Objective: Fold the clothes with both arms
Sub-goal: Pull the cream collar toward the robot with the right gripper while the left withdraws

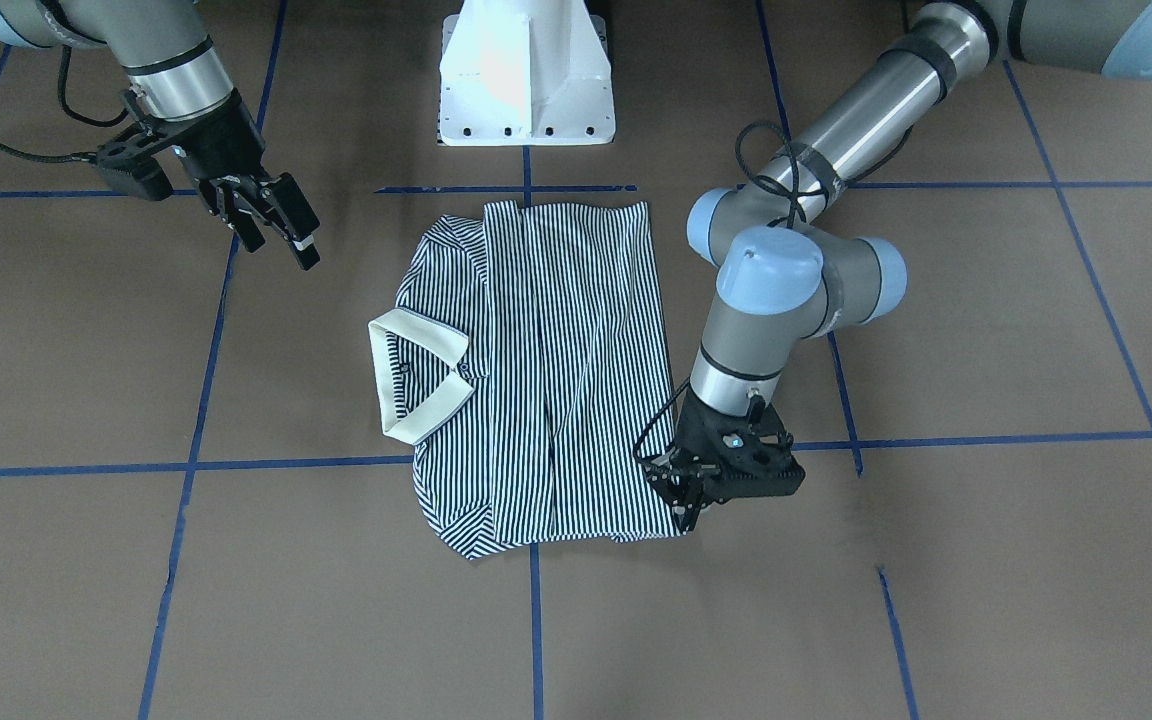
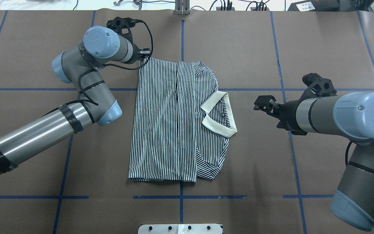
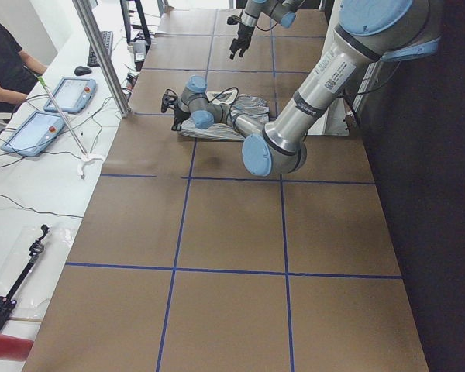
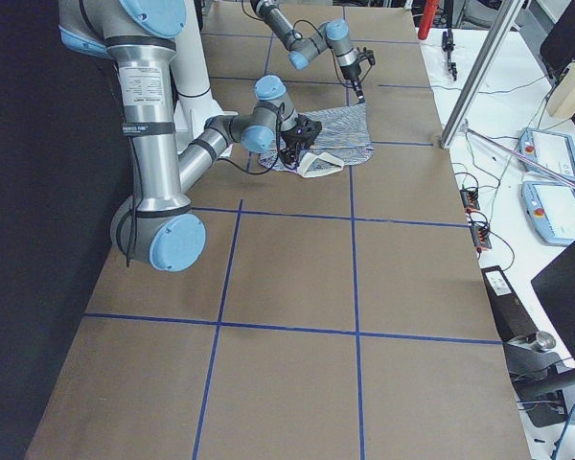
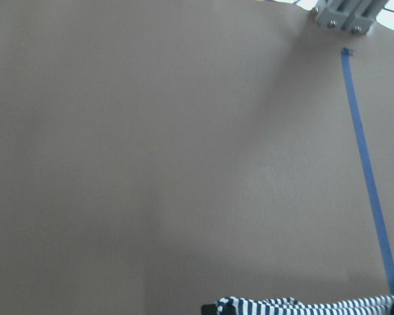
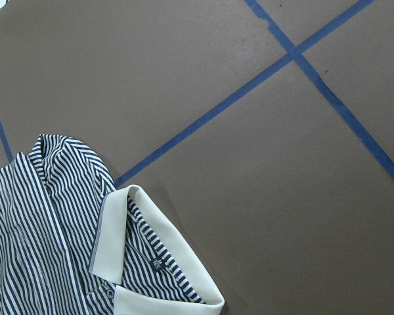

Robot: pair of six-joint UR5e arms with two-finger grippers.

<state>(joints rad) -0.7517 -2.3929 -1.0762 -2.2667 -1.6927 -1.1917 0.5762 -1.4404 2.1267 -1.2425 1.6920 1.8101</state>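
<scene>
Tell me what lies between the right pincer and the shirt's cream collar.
Only bare brown table separates the black right pincer from the striped polo shirt's cream collar, per the overhead view.

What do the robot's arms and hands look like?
The left arm and right arm are grey metal tubes with light blue joint caps. The left hand and right hand are black with looping black cables. Black tape bands wrap the left arm.

The shirt point(image 2: 170, 120) lies in the middle of the table point(image 2: 255, 169) — left gripper point(image 1: 691, 512) at its far left corner, right gripper point(image 2: 265, 104) apart on the collar point(image 2: 219, 128) side.
</scene>
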